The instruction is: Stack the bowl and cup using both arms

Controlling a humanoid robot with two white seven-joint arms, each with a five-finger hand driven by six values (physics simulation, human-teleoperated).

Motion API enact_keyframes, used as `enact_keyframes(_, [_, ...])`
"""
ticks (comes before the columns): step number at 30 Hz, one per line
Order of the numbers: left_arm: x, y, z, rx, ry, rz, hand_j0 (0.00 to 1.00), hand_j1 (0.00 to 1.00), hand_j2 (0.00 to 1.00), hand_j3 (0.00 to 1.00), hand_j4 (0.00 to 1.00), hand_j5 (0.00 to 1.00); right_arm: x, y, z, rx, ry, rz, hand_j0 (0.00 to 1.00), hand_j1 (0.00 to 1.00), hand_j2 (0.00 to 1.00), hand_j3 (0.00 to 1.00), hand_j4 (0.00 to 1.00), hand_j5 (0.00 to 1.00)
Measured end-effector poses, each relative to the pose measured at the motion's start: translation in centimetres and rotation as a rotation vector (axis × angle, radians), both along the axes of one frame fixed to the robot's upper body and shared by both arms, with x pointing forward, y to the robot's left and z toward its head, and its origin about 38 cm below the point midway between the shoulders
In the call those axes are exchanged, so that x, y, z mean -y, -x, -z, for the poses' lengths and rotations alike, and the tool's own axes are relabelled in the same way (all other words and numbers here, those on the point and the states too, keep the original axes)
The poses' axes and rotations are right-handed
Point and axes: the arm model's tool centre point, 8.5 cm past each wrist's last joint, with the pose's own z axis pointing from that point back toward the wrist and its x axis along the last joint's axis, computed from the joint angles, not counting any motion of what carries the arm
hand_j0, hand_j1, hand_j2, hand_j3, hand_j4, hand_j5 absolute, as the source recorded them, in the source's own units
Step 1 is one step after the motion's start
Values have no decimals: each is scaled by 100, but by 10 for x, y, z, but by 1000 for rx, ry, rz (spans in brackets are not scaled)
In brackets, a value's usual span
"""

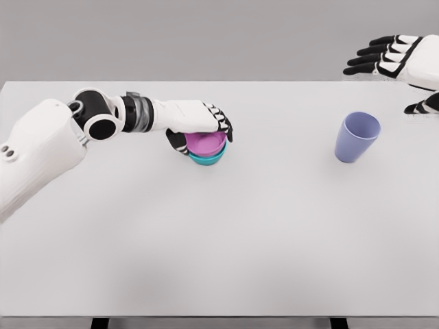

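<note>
1. A pink bowl [204, 142] sits nested inside a teal bowl [208, 158] on the white table [219, 240], a little left of the middle and toward the far side. Only the teal bowl's lower front wall shows beneath the pink rim.
2. The pink bowl's inside appears bare; part of it is covered by the hand above, so its far portion cannot be checked.
3. A lavender cup [357, 137] stands on the right part of the table, mouth up and leaning slightly so that its opening faces up and to the right. Nothing can be seen inside it.
4. The cup stands well apart from the two bowls, with bare tabletop between them.
5. The left hand [202, 118] reaches in from the left, its white arm stretched across the table's far left portion. It lies over the far rim of the pink bowl.
6. Its black-jointed fingers [223, 123] curl down over the bowl's far right edge, and the thumb [175, 140] presses against the left side of the stack, so the hand is closed around the pink bowl.
7. The right hand [394, 58] hovers at the upper right corner, beyond the table's far edge, above and to the right of the cup and not touching it.
8. Its fingers are stretched out flat and spread, pointing left, holding nothing.
</note>
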Motion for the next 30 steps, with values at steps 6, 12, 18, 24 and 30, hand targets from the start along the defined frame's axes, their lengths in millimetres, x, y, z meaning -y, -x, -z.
enact_keyframes(6, [0,0,0,0,0,-1,95,95,95,95,95,95,11,-31,21,41,194,120,100,100,100,100,100,100])
enact_keyframes(12, [0,0,0,0,0,-1,100,100,100,100,100,100,15,-65,27,15,242,184,100,100,100,100,100,100])
enact_keyframes(18, [0,0,-1,2,0,1,100,100,100,100,100,100,5,-81,82,-125,287,164,100,100,100,100,100,100])
enact_keyframes(24, [-10,16,-23,39,24,45,100,100,100,100,100,100,7,-85,106,-188,315,168,100,100,100,100,100,100])
enact_keyframes(30, [-66,56,-72,82,66,86,100,100,100,100,100,100,0,-91,115,-210,313,158,100,100,100,100,100,100])
